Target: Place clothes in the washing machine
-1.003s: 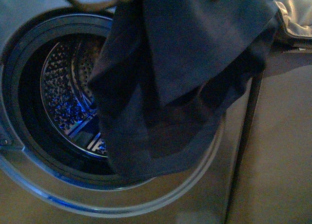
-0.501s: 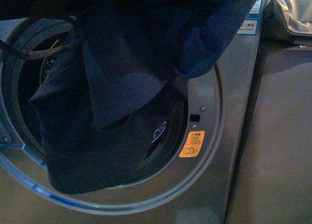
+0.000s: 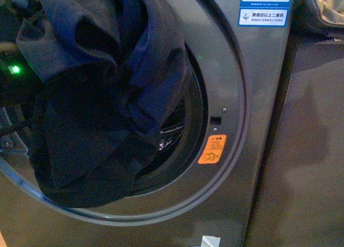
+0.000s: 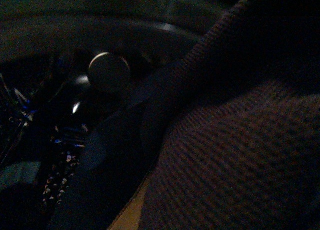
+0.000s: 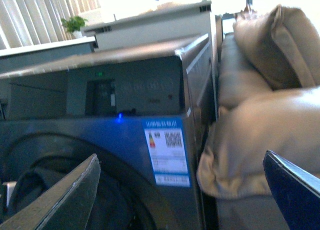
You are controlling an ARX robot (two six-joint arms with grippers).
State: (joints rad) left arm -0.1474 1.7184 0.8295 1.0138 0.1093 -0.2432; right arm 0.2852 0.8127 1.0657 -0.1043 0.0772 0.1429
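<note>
Front view: clothes (image 3: 107,96) hanging bunched across the washing machine (image 3: 258,70) mouth.
Right claw (image 5: 180,157) spread wide, empty; left claw, can't tell, too dark.

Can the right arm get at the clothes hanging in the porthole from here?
Probably yes: the right gripper faces the washing machine, jaws wide open and empty, with nothing between it and the clothes. It points nearer the label, so would need re-aiming.
</note>
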